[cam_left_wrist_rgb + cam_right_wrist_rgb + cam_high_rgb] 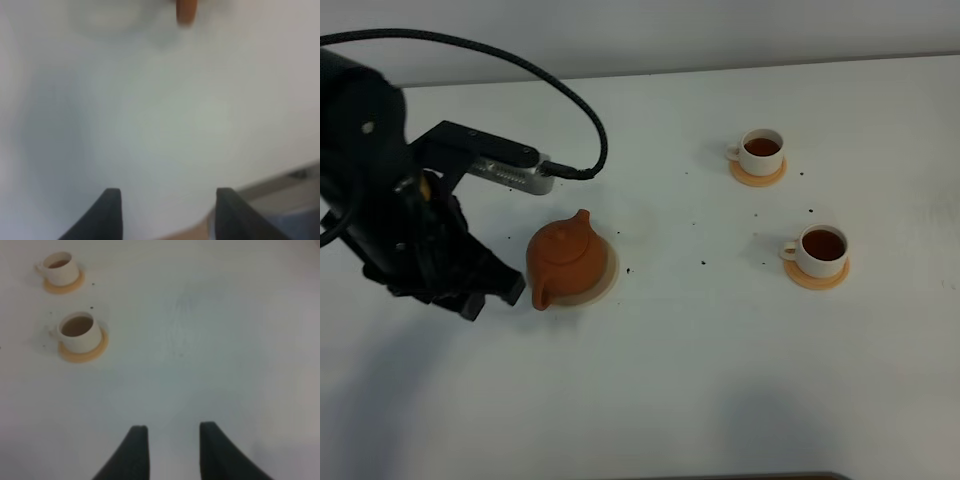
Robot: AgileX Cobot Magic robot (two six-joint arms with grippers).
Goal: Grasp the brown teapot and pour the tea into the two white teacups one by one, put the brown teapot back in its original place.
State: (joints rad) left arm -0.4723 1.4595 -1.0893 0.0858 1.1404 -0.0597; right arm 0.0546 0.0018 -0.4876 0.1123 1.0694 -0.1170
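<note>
I see the brown teapot (565, 260) sitting on its round pale coaster (607, 280) on the white bench (700, 380). My left jaws (490, 290) are just beside the teapot, on the side away from the cups. They stand wide apart and hold nothing. In the left wrist view only an orange bit of the pot shows, and the space between the jaws is bare.

My right jaws (172, 450) show only in the right wrist view. They are a little apart, with nothing between them. They are well away from the teapot, over the bench past the cups.

What could go wrong? My left arm is very close to the teapot. If I swing it the wrong way, it could bump the pot and push it off the coaster, or knock the lid loose. Tea could then spill.

Now I count. One teapot. One coaster. Two white cups, a far cup (761, 147) and a near cup (821, 247), both with dark tea (824, 243) inside. Two small orange saucers (817, 277), one under each cup. I think the job is nearly done.
</note>
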